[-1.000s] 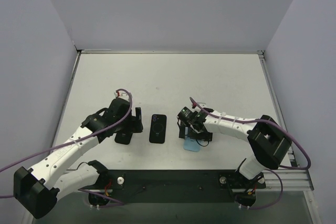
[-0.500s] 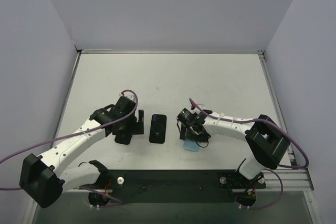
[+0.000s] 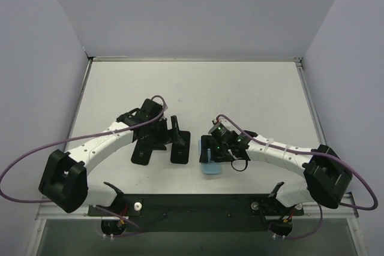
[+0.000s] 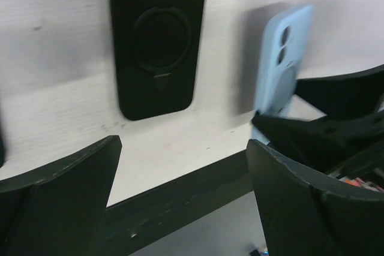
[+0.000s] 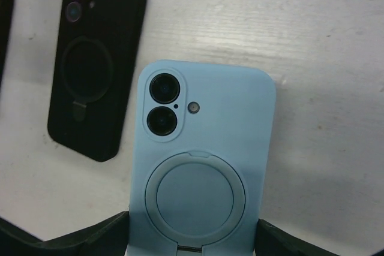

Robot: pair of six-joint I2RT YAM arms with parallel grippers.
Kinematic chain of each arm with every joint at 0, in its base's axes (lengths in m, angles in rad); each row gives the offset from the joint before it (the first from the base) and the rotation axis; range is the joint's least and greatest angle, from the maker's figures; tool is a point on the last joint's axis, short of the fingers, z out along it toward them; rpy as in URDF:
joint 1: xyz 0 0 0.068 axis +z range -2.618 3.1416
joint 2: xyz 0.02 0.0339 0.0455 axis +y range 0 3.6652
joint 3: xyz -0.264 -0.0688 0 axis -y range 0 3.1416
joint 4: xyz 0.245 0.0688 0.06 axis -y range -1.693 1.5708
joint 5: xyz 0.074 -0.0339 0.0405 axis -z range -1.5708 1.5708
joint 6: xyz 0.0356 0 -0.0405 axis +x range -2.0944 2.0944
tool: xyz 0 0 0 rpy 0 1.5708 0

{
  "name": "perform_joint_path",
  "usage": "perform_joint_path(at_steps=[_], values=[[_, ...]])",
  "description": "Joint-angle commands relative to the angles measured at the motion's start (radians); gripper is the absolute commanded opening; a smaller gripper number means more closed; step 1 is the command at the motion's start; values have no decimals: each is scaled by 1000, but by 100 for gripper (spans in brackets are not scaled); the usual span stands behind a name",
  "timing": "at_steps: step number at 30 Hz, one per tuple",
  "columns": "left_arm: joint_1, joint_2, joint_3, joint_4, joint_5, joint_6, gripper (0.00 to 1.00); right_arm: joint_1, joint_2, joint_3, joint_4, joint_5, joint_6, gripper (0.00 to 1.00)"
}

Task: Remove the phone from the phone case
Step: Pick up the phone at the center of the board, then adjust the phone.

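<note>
Two grippers work over a white table (image 3: 240, 94). The right gripper (image 5: 192, 238) pinches the lower end of a light blue phone case (image 5: 204, 148), camera lenses (image 5: 163, 103) facing up, near the table's front edge. The left gripper (image 4: 183, 190) hangs spread wide near a black phone case (image 4: 157, 40). The blue case looks light, soft and grippy; peeling an upper corner seems wisest

1. Black cased phone (image 3: 180, 154) (image 4: 157, 40) (image 5: 96, 67): flat on the white counter (image 3: 240, 88), back up, ring stand folded, purple-rimmed lenses.
2. Second black case (image 3: 141, 155): just beside it, apart.
3. Pale grey walls (image 3: 192, 10) surround the counter.
</note>
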Motion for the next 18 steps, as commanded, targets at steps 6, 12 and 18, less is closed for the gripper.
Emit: perform_joint_path(at_steps=[6, 12, 18], values=[[3, 157, -82, 382, 267, -187, 96, 9, -61, -38, 122, -201, -102, 32], [-31, 227, -101, 485, 302, -245, 94, 9, -73, -40, 152, -241, -107, 32], [-69, 278, -101, 546, 324, -299, 83, 12, -58, -12, 152, -267, -117, 33]])
